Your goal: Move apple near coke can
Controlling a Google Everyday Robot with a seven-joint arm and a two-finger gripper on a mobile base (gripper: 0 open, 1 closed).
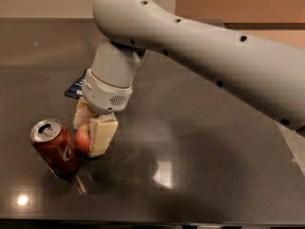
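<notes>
Dark glossy table (214,171), ceiling lights reflected in it, tan wall behind. Far left: the coke can (55,148), red, silver top with open tab hole, white script on its side, standing upright but seen tilted from this angle. Just to its right is the apple (82,138), close beside the can; can't tell if they touch. Only a red-orange sliver of it shows, the rest is hidden by my fingers. My gripper (90,137) is opening around the apple, one cream pad behind it and one in front, low over the table; can't tell if the apple rests on the surface. Behind the wrist, a dark blue packet (75,88) lies flat. My arm (214,46) runs off to the upper right.

Handling guess: apple is light, firm, with smooth waxy skin. It's round, so it may roll when let go. Best hold is across the widest part; moderate squeeze, it bruises.
</notes>
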